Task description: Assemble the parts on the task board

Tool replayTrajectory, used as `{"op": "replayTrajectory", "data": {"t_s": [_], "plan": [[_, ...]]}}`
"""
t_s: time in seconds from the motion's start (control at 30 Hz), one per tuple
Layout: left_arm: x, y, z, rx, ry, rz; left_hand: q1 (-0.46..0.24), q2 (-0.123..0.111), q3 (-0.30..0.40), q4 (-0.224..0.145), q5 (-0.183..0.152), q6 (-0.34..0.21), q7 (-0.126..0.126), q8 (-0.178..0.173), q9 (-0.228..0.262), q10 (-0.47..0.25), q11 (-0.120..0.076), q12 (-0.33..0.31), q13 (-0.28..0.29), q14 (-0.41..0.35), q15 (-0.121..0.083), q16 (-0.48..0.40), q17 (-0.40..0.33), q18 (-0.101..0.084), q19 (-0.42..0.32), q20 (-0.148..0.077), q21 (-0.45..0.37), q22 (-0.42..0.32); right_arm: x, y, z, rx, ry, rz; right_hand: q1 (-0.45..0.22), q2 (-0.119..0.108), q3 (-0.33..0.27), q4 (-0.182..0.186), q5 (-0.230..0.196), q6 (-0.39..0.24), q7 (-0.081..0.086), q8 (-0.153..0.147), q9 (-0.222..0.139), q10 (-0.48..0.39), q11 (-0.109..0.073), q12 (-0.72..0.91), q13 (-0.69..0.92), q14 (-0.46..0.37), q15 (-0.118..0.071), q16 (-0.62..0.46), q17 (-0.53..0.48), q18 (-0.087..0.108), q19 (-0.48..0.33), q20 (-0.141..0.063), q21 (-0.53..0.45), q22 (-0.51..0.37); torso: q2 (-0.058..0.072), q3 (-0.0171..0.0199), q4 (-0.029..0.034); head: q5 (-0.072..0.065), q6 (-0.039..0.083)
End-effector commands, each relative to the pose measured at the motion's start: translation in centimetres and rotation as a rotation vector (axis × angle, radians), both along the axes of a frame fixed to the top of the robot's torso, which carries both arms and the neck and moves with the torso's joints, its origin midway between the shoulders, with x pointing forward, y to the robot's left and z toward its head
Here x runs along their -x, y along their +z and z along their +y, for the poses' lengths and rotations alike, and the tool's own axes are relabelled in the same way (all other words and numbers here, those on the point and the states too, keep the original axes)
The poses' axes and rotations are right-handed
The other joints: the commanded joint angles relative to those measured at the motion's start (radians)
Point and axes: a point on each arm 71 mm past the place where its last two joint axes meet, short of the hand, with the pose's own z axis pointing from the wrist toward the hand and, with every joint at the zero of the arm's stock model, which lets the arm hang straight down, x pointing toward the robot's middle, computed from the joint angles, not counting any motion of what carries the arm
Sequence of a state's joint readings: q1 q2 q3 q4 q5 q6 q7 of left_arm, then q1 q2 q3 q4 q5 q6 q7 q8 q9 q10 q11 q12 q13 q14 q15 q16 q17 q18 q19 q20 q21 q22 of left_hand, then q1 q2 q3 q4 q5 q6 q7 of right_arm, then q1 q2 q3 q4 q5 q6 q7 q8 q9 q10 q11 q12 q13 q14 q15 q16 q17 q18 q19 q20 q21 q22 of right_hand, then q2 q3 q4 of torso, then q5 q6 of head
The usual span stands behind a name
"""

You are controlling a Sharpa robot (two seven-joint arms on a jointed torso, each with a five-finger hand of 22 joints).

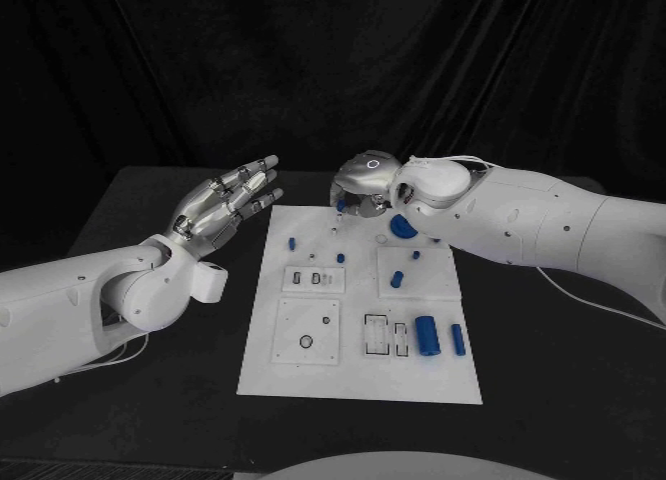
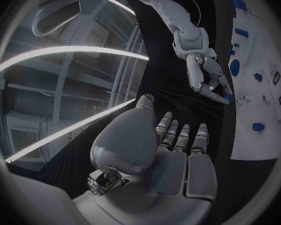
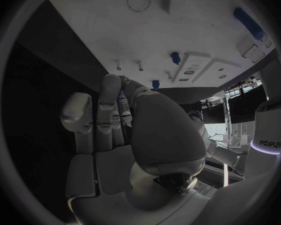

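Note:
The white task board (image 1: 359,372) lies in the middle of the black table. My right hand (image 1: 365,185) hovers over the board's far edge, fingers pointing down beside two small white pins (image 1: 338,216). In the right wrist view the thumb lies against a finger of the right hand (image 3: 128,135), and a sliver of a small blue part (image 3: 121,96) shows between them. My left hand (image 1: 225,205) is raised off the board's far left corner, fingers straight and apart, holding nothing. The left wrist view shows the left hand (image 2: 168,155) with the right hand (image 2: 206,77) beyond it.
On the board lie a blue toothed disc (image 1: 402,226), short blue pegs (image 1: 291,242) and two longer blue cylinders (image 1: 427,335) near the right edge. Raised white plates with slots (image 1: 307,330) sit on its near half. Bare black table (image 1: 564,390) flanks the board.

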State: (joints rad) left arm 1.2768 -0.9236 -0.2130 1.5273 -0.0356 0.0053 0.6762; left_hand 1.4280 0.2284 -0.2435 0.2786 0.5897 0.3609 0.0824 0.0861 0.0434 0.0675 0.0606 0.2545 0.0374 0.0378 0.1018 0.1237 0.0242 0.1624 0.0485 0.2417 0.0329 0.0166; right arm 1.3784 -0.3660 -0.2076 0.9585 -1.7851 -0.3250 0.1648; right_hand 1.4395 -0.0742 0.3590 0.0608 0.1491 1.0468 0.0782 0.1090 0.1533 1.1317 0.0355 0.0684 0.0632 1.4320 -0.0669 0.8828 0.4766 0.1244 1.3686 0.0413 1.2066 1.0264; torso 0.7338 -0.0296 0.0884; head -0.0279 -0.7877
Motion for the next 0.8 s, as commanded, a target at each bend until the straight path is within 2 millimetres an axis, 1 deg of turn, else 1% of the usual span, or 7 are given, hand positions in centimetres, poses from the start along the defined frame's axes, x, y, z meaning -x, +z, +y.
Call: {"op": "replayTrajectory", "data": {"t_s": [0.03,0.13,0.3,0.8], "plan": [[0.04,0.30,-0.29,0.017,-0.015,-0.014,0.010,-0.003,0.005,0.000,0.007,0.001,0.003,-0.002,0.001,-0.002,0.002,0.006,0.000,-0.005,-0.001,0.002,-0.001,0.019,-0.006,0.002,-0.004,-0.001,-0.30,-0.19,-0.28,-0.004,-0.033,0.015,0.000,-0.012,0.003,0.002,-0.007,-0.007,0.002,-0.006,0.001,-0.010,-0.001,-0.003,0.000,-0.011,0.000,-0.007,-0.003,-0.010,-0.009,0.000,-0.005,0.001,0.001,0.0000,0.0005,-0.001,0.001],[0.05,0.30,-0.33,0.017,-0.016,-0.014,0.010,-0.003,0.006,0.000,0.007,0.004,0.003,-0.001,0.002,-0.001,0.002,0.007,0.000,-0.005,-0.001,0.002,-0.001,0.019,-0.006,0.002,-0.004,-0.001,-0.43,-0.28,-0.41,-0.005,-0.042,0.020,0.000,-0.013,0.004,0.003,-0.006,-0.009,0.002,-0.008,0.001,-0.011,0.000,-0.005,0.000,-0.014,0.000,-0.008,-0.003,-0.010,-0.010,0.001,-0.004,0.003,0.001,-0.0003,0.0026,-0.001,0.002],[0.05,0.29,-0.34,0.017,-0.017,-0.013,0.010,-0.003,0.006,0.000,0.008,0.007,0.003,0.000,0.002,-0.001,0.002,0.008,0.000,-0.006,-0.001,0.002,-0.001,0.019,-0.006,0.002,-0.004,-0.001,-0.50,-0.35,-0.48,-0.005,-0.047,0.024,-0.001,-0.014,0.005,0.004,-0.006,-0.012,0.002,-0.010,0.001,-0.014,0.000,-0.006,0.000,-0.016,0.001,-0.009,-0.004,-0.010,-0.011,0.001,-0.005,0.004,0.001,-0.0001,0.0006,-0.001,0.002],[-0.02,0.27,-0.54,0.017,-0.021,-0.012,0.011,-0.004,0.007,0.000,0.008,0.012,0.004,0.001,0.003,-0.001,0.003,0.007,0.000,-0.006,-0.002,0.002,-0.001,0.019,-0.007,0.001,-0.005,-0.001,-0.49,-0.88,-0.31,-0.003,-0.050,0.034,-0.002,-0.018,0.009,0.007,-0.005,-0.020,0.003,-0.017,0.001,-0.021,0.001,-0.008,0.000,-0.021,0.002,-0.009,-0.002,-0.010,-0.014,0.003,-0.004,0.008,0.001,-0.0006,0.0009,-0.007,0.008]]}}
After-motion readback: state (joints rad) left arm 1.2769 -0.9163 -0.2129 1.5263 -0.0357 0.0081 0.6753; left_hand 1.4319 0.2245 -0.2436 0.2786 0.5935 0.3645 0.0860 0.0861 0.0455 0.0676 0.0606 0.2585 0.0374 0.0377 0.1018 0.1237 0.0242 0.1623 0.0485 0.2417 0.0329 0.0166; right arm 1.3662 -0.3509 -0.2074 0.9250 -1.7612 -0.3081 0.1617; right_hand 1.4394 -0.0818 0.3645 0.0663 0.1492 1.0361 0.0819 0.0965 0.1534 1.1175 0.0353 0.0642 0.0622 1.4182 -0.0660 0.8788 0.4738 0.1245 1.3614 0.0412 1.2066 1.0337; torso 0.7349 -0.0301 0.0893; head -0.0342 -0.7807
